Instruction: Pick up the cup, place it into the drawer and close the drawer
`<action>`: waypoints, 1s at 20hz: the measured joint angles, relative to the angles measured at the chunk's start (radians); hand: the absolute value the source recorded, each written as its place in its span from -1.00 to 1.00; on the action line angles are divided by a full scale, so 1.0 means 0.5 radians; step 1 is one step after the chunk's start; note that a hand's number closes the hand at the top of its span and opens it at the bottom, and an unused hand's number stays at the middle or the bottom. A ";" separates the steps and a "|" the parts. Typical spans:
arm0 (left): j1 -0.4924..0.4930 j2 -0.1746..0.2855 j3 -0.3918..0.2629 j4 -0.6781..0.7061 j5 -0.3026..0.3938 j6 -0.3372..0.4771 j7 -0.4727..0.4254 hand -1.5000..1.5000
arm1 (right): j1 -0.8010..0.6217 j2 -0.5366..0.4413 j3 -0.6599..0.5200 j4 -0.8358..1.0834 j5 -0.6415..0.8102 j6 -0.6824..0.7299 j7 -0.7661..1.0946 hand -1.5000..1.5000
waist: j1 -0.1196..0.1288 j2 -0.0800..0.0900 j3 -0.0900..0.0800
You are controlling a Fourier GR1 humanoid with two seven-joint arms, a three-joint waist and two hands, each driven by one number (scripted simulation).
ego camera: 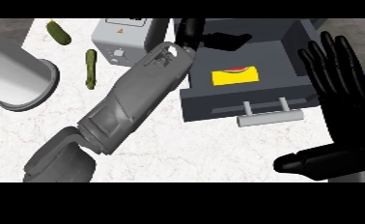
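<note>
- Up top at centre, left hand (214, 38) over open drawer (214, 105), fingers seemingly relaxed, holding nothing
- Inside, yellow cup (234, 76)
- Right edge: right hand (342, 97) upright, fingers spread wide

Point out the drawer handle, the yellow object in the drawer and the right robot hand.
drawer handle (271, 118): head view, middle of the grey bar.
yellow object (234, 76): head view, centre of its top face.
right robot hand (344, 109): head view, on the palm.
</note>
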 measured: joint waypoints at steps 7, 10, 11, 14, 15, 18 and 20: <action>0.014 0.000 0.081 -0.156 0.205 -0.069 -0.174 -1.00 | 0.029 -0.013 -0.042 -0.023 -0.141 0.045 0.038 -1.00 | 0.061 -0.019 -0.001; 0.026 0.000 0.146 -0.198 0.255 -0.126 -0.232 -1.00 | 0.056 -0.040 -0.071 -0.067 -0.200 0.065 0.080 1.00 | 0.108 -0.030 -0.002; 0.032 0.000 0.165 -0.219 0.270 -0.134 -0.236 -1.00 | 0.042 -0.068 -0.100 -0.057 -0.234 0.085 0.089 1.00 | 0.123 -0.034 -0.002; 0.108 0.059 0.220 -0.322 0.284 -0.164 -0.200 -1.00 | 0.091 -0.108 -0.112 -0.091 -0.253 0.146 0.080 1.00 | 0.175 -0.048 -0.002; 0.120 0.079 0.243 -0.348 0.289 -0.165 -0.191 -1.00 | 0.095 -0.143 -0.119 -0.103 -0.264 0.178 0.095 1.00 | 0.185 -0.050 -0.003; 0.227 0.139 0.282 -0.486 0.303 -0.151 -0.180 -1.00 | 0.167 -0.217 -0.092 -0.146 -0.167 0.273 0.061 1.00 | 0.219 -0.061 -0.004; 0.327 0.207 0.303 -0.603 0.313 -0.149 -0.160 -1.00 | 0.206 -0.276 -0.094 -0.174 -0.121 0.329 0.056 1.00 | 0.238 -0.067 -0.004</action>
